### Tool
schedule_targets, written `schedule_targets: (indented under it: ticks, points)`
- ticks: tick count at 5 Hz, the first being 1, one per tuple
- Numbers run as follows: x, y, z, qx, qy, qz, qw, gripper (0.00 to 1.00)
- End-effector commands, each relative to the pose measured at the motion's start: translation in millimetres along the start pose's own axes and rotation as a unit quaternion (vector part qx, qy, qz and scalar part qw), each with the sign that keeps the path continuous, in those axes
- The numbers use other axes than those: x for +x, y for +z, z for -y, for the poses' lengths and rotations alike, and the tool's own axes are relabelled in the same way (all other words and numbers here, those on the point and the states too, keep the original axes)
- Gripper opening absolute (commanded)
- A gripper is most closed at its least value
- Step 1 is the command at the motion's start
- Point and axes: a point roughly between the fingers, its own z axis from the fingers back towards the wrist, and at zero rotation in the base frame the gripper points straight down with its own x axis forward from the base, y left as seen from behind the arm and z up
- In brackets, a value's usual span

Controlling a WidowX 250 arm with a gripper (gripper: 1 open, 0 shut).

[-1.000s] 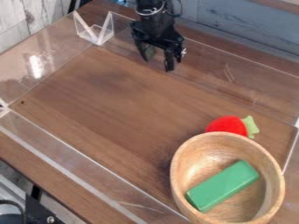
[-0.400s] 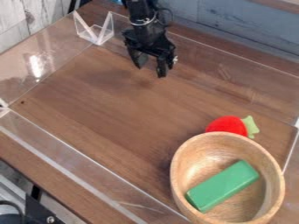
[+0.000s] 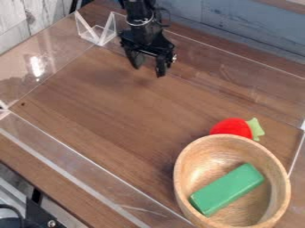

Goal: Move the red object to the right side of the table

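The red object [image 3: 234, 128] is a small round toy fruit with a yellow-green leaf tip. It rests on the table [image 3: 131, 111] at the right, just behind the wooden bowl's rim. My gripper [image 3: 148, 64] hangs over the far middle of the table, well to the left of and behind the red object. Its dark fingers point down, spread open, with nothing between them.
A round light wooden bowl [image 3: 202, 160] at the front right holds a green rectangular block [image 3: 227, 188]. Low clear acrylic walls [image 3: 71, 169] border the tabletop. A clear folded stand [image 3: 94, 29] sits at the back left.
My gripper has drifted left along the back of the table, staying open. The red object, bowl and block have not moved.
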Motion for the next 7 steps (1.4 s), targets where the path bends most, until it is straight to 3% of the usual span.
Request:
schedule_targets:
  ticks: [1, 3, 4, 7]
  points:
    - [7.9, 12.0, -0.8, 0.002, -0.023, 0.026, 0.9994, 1.0]
    - [4.2, 41.4, 18.6, -0.013, -0.09, 0.047, 0.9947, 1.0]
    - [15.0, 46.1, 28.8, -0.011, -0.095, 0.056, 0.9938, 1.0]
    - [15.6, 24.6, 28.3, 0.002, -0.047, 0.039, 0.9981, 1.0]
